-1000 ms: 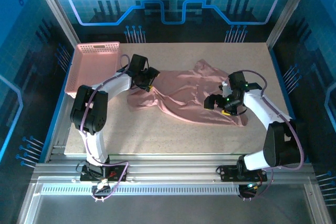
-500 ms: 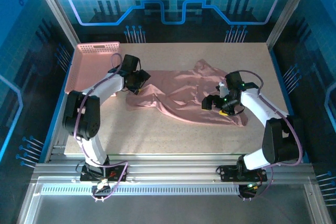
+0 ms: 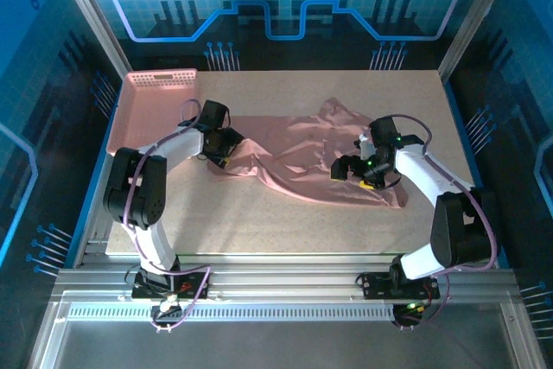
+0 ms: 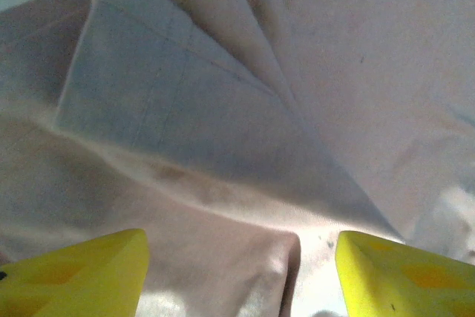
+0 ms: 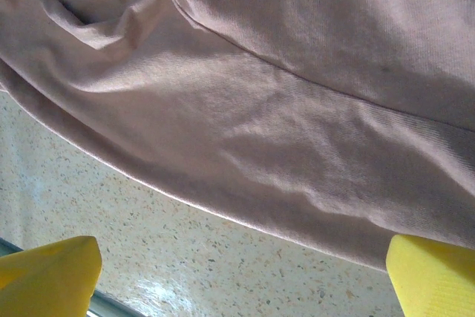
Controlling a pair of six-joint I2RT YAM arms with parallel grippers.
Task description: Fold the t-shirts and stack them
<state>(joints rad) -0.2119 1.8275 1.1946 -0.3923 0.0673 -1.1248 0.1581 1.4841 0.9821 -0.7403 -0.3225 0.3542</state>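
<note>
T-shirt [image 5: 297, 109]: thin pink cloth, matt. A fine ribbed knit and a stitched seam are visible in the right wrist view, with soft creases throughout.
Table [image 3: 259, 222]: speckled, stone-like top, smooth, with a mild sheen near its edge.
Basket [image 3: 151, 118]: rigid pink plastic lattice, dull finish.
Left gripper [image 4: 241, 246] fingers [image 4: 386, 276]: yellow, apparently matt plastic, though blurred at close range.
Frame rails [image 3: 276, 283]: ribbed bare metal, satin finish.

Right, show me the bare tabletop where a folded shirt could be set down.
Bare: the near strip of the speckled beige table between the dusty-pink fabric t-shirt and its front edge, and the far strip behind the shirt, right of the pink plastic lattice basket. Crowded: the shirt-covered middle.
</note>
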